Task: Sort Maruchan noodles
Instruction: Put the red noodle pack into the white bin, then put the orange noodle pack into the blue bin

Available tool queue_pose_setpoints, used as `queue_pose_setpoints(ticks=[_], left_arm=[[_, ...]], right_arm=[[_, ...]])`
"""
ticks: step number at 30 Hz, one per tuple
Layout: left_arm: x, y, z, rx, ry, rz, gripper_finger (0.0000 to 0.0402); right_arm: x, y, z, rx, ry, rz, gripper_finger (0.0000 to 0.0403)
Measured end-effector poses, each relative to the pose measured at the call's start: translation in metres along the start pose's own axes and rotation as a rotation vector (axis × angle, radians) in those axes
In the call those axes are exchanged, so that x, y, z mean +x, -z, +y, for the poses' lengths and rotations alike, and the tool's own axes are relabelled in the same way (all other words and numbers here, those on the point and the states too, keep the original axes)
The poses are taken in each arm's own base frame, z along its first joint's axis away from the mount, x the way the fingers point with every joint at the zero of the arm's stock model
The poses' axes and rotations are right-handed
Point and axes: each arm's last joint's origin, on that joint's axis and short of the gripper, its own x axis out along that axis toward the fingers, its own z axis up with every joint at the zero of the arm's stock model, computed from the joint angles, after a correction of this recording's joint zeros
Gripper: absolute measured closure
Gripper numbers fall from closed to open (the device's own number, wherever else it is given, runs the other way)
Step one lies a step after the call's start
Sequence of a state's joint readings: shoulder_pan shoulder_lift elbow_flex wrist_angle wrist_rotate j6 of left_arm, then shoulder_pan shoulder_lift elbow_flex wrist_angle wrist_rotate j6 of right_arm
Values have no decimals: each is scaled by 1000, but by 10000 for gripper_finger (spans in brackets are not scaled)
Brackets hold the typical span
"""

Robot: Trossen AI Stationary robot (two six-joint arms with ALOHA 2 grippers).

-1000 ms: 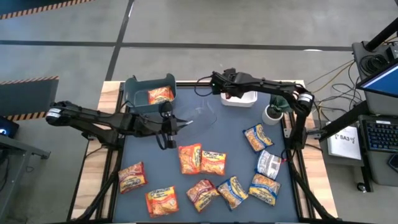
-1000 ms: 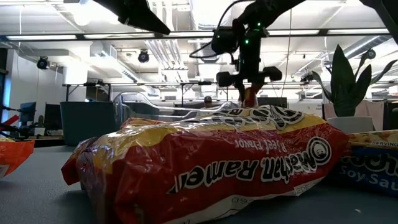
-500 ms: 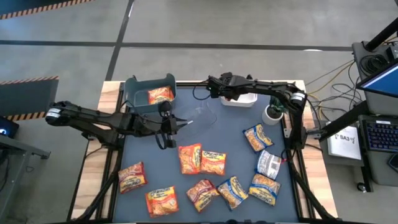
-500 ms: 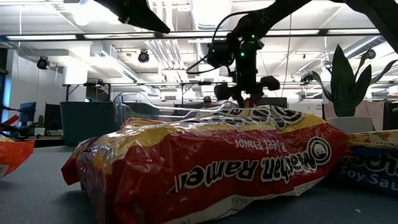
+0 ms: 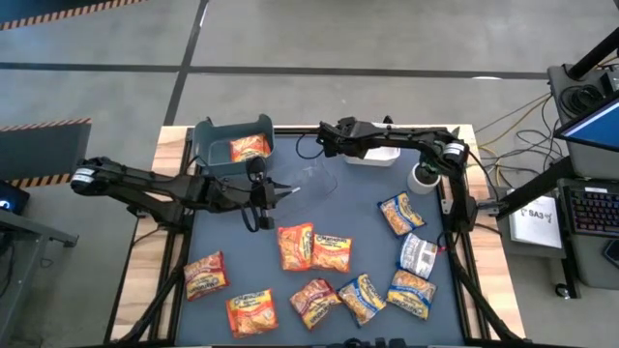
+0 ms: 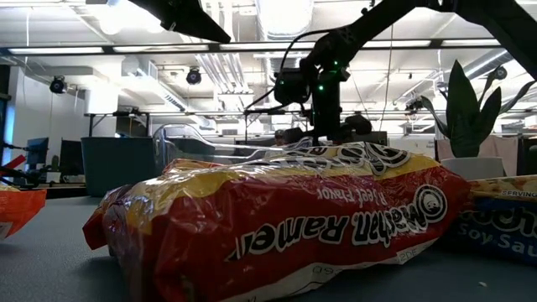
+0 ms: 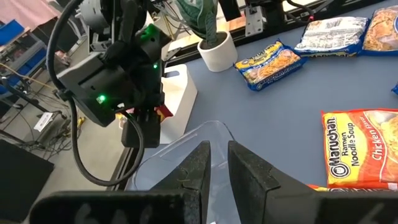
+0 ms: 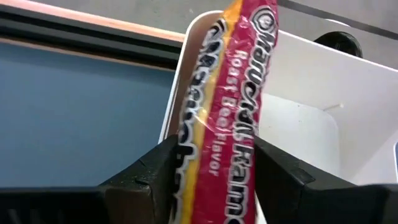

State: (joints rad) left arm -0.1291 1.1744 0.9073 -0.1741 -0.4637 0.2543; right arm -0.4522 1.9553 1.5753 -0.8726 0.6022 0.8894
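Observation:
Several Maruchan packets lie flat on the dark mat, among them orange ones [image 5: 295, 245] [image 5: 204, 275] and blue-yellow ones [image 5: 399, 214]. One orange packet [image 5: 250, 148] lies in the teal bin [image 5: 208, 145]. My right gripper [image 5: 329, 136] hangs over the far side of the table above the white bin's left edge, shut on a dark red packet [image 8: 233, 112]. My left gripper [image 5: 279, 190] is above the clear bin's left rim, its fingers [image 7: 200, 167] close together. My right gripper pinches the dark red packet [image 8: 217, 180] between its two fingers, seen edge-on. The packet is lifted clear and sticks out past the fingertips. My left gripper comes level from the table's left and hangs well above the clear bin; the bin rests on the mat.
A small white plant pot [image 5: 424, 178] stands near the right edge, behind the right arm. A big red-orange packet [image 6: 285, 218] fills the low view's foreground. Bare mat lies on the left, between the left arm and the near packets.
My right gripper has lowered the red packet over the white bin's left edge. The left arm and the packets on the mat have kept still.

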Motion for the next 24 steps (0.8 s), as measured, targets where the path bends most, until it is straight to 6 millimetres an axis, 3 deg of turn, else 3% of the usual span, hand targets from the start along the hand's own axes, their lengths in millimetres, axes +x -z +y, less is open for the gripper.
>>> queue_pose_setpoints(ticks=[4,15,24], left_arm=[[0,0,0,2,-1,-2,363],[0,0,0,3,0,-2,363],[0,0,0,-1,0,-2,363]], right_arm=[[0,0,0,-11,-1,0,208],[-14,-11,0,-50,-22,-6,205],[-65,-20,-11,-106,-21,-11,204]])
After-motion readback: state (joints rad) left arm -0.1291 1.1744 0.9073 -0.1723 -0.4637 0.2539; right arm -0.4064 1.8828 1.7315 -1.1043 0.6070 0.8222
